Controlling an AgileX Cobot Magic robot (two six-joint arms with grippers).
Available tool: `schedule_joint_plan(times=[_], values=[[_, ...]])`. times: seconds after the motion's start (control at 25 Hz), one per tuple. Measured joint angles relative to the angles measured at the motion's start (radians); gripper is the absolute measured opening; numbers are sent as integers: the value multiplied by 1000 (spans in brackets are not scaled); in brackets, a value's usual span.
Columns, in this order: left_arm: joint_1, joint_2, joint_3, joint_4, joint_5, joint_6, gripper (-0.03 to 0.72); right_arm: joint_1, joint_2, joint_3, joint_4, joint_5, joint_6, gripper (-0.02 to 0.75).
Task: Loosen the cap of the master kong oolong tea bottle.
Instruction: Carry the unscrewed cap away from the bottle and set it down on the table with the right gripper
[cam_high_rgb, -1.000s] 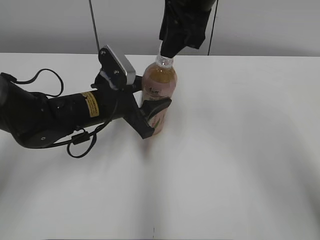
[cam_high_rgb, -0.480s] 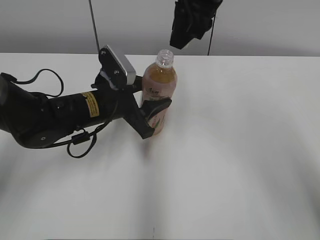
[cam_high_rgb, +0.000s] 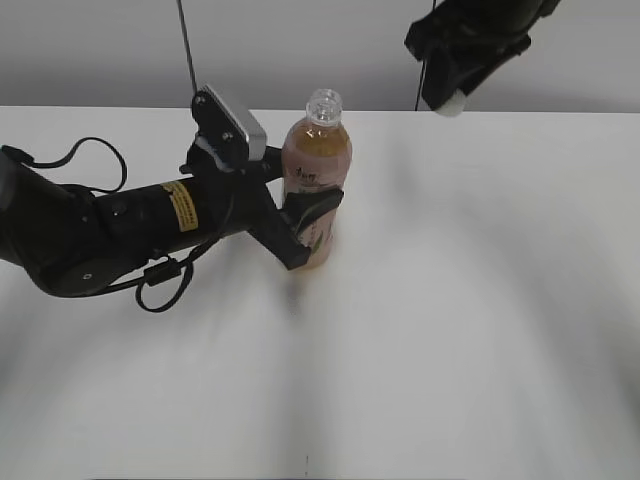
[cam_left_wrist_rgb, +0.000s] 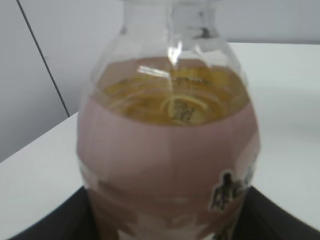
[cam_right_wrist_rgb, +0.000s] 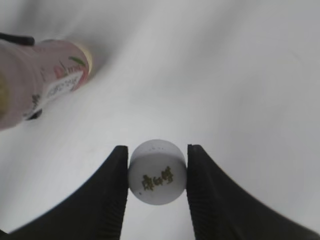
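white table (cam_high_rgb: 480, 330) | grey wall (cam_high_rgb: 100, 50) | black cable (cam_high_rgb: 186, 45) hanging

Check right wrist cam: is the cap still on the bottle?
No. The cap sits pinched between the right tool's fingers above the table, while the bottle stands apart at upper left.

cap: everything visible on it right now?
The cap is small, round and white, plastic by its look, with a small line of dark gold characters on its top. It is off the bottle, whose neck stands open. The right gripper pinches it between two black fingers, one on each side. In the exterior view it hangs in the air, up and to the right of the bottle, above the white table, touching nothing else.
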Motion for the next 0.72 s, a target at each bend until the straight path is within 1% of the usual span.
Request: schedule_joint_plan(times=[0.2,0.4,0.56,0.72], values=[[12,0,0,-23,-21,-67,398,-2,2,135,-10,0,32,273],[47,0,3,-29,-38,-181,398,-7,23,209,-17,-1,69,273],[73,0,40,-45,-51,-202,398,-7,30,236,-8,-1,85,273],[78,0,57,-36,-47,-207,398,-9,71,237,21,-1,93,273]])
